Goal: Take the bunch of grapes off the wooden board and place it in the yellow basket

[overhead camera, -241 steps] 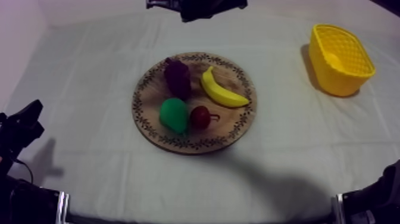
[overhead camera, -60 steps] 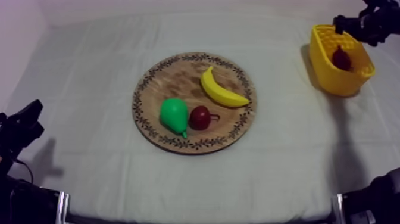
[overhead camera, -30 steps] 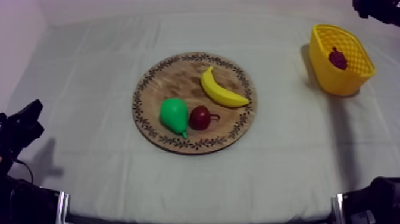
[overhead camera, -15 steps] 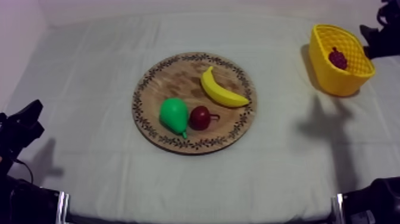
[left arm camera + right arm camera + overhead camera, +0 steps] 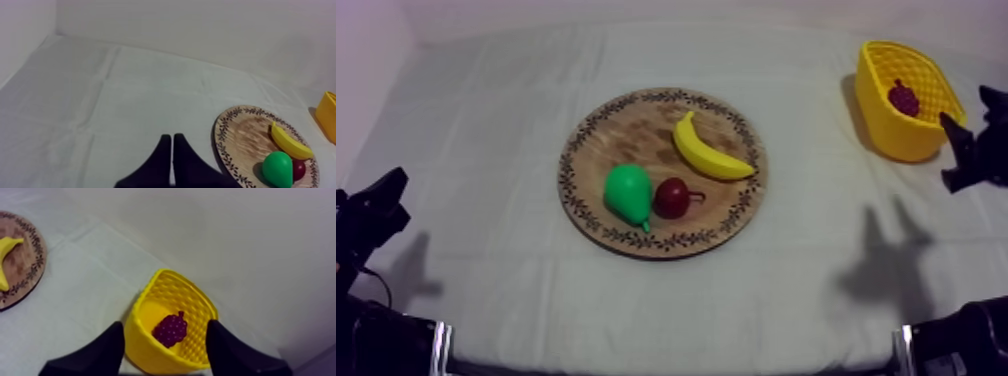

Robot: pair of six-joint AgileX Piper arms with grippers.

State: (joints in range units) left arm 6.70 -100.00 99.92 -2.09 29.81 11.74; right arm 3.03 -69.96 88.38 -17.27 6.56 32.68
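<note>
The dark purple bunch of grapes (image 5: 904, 98) lies inside the yellow basket (image 5: 896, 135) at the table's far right. My right gripper (image 5: 969, 107) hangs just right of the basket, open, with nothing between its fingers. In the right wrist view the two black fingers (image 5: 107, 348) stand wide apart above the basket (image 5: 145, 348), with the grapes (image 5: 171, 329) on its floor. My left gripper (image 5: 381, 195) rests low at the left, its fingers together as a wedge (image 5: 172, 137).
The round wooden board (image 5: 636, 125) sits mid-table with a banana (image 5: 709, 150), a green pear (image 5: 627, 193) and a small red fruit (image 5: 672, 197). Bare cloth lies between board and basket. The board (image 5: 240, 140) is well to the right of the left gripper.
The grapes have gone from the board into the basket and been let go. Over the last second my right arm has drawn back from beyond the basket towards the table's near right.
</note>
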